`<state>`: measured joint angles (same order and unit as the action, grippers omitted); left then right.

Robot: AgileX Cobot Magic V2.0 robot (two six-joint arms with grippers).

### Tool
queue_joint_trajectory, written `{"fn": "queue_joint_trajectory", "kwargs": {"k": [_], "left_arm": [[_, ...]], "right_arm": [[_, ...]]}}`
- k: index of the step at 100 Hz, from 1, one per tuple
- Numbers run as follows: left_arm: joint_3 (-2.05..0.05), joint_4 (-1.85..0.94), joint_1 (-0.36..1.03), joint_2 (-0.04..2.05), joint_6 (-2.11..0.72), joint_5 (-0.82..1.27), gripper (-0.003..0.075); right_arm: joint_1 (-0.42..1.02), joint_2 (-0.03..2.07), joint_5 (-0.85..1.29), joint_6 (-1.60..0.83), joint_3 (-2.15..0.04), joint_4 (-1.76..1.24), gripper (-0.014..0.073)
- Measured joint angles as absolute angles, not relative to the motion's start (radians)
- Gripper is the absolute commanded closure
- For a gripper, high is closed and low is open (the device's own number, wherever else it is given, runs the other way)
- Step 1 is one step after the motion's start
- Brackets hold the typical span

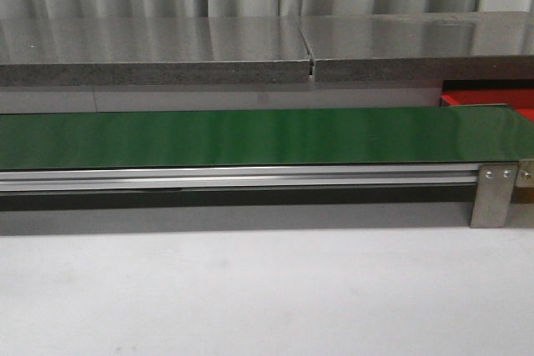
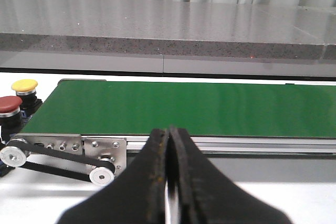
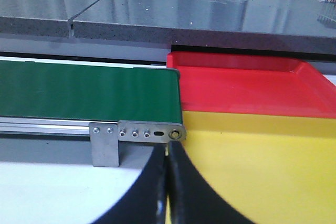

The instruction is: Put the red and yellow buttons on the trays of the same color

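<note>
In the left wrist view a yellow-capped button (image 2: 24, 85) and a red-capped button (image 2: 9, 104) stand beside the end of the green belt (image 2: 184, 108), off the belt. My left gripper (image 2: 169, 132) is shut and empty, in front of the belt's rail. In the right wrist view a red tray (image 3: 247, 85) lies past the belt's other end, with a yellow tray (image 3: 262, 161) in front of it. My right gripper (image 3: 168, 148) is shut and empty at the yellow tray's near corner. The front view shows only a corner of the red tray (image 1: 492, 99).
The green belt (image 1: 250, 137) runs across the front view on an aluminium rail (image 1: 234, 177) with a metal bracket (image 1: 494, 196). A grey stone shelf (image 1: 250, 47) runs behind it. A pulley and drive belt (image 2: 58, 158) sit at the belt's left end. White table (image 1: 250, 289) lies in front.
</note>
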<state>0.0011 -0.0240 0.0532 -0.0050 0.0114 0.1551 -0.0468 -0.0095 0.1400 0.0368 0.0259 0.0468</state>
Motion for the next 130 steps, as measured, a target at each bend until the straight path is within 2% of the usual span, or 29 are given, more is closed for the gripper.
{"fn": "queue_joint_trajectory", "kwargs": {"k": [88, 104, 130], "left_arm": [[0.0, -0.024, 0.053, -0.005, 0.011, 0.094, 0.0739], [-0.039, -0.024, 0.053, -0.005, 0.011, 0.172, 0.0739], [-0.259, -0.024, 0.053, 0.237, 0.011, 0.246, 0.0739]], "right_arm": [[-0.047, -0.01, 0.14, 0.037, 0.026, 0.047, 0.066], [-0.047, -0.01, 0.14, 0.037, 0.026, 0.047, 0.066], [-0.047, -0.01, 0.14, 0.037, 0.026, 0.047, 0.066]]}}
